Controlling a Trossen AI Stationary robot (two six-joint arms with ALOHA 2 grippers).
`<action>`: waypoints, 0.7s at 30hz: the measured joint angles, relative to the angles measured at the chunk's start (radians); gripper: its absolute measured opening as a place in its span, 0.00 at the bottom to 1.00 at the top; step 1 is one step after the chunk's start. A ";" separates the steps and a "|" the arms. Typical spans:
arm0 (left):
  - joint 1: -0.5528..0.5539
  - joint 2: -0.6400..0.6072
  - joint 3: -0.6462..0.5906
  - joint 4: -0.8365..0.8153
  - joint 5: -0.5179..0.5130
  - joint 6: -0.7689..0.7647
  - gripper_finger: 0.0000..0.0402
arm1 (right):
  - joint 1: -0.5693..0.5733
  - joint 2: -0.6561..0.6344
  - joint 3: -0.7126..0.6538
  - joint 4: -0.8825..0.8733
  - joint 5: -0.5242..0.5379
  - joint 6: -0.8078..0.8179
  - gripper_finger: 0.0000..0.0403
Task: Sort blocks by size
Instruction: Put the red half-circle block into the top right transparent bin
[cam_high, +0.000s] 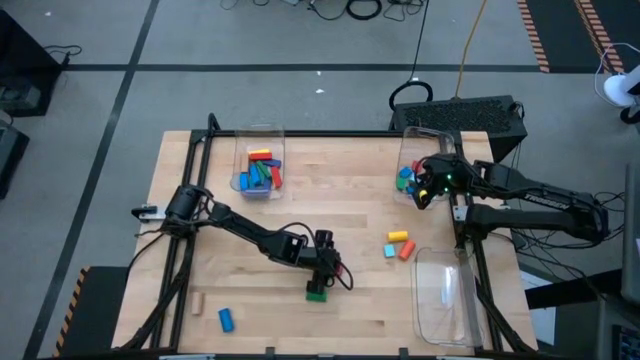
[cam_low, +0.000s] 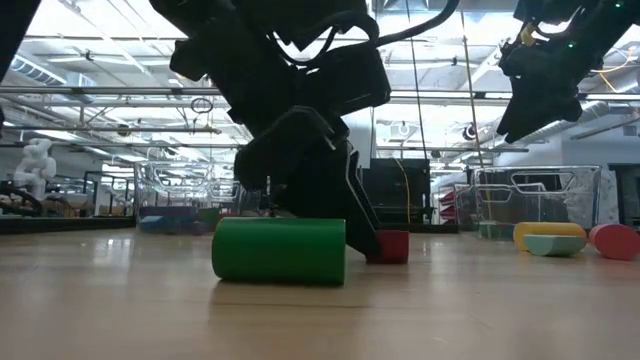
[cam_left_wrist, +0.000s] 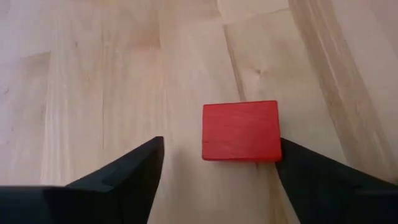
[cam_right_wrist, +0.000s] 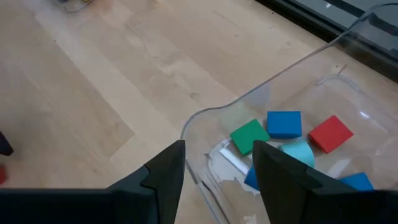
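Both fingers of the left hand (cam_left_wrist: 217, 168) stand wide apart, one touching the red block (cam_left_wrist: 240, 131).

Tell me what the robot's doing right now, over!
Left gripper open, low on the table around a red block. Right gripper empty above the far-right bin of blocks. Green cylinder right beside the left gripper.

Pretty standard lab space here. The floor (cam_high: 200, 40) is grey with dark seam lines, plus orange-and-black hazard tape (cam_high: 534, 35) running along one side. Loose cables (cam_high: 360, 10) sit in a pile on it. From table height, a big open hall with a ceiling (cam_low: 110, 50) full of beams and bright strip lights, and railings (cam_low: 540, 190) and racks far back.
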 joint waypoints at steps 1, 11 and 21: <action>0.000 0.000 0.000 0.000 0.010 0.009 0.76 | 0.003 0.000 0.000 0.000 0.000 0.001 0.42; 0.005 0.005 0.000 0.019 0.086 -0.007 0.68 | 0.016 0.000 0.000 0.001 0.000 0.017 0.42; 0.022 0.005 0.000 0.052 0.111 -0.039 0.57 | 0.016 0.000 -0.016 0.002 -0.001 0.027 0.42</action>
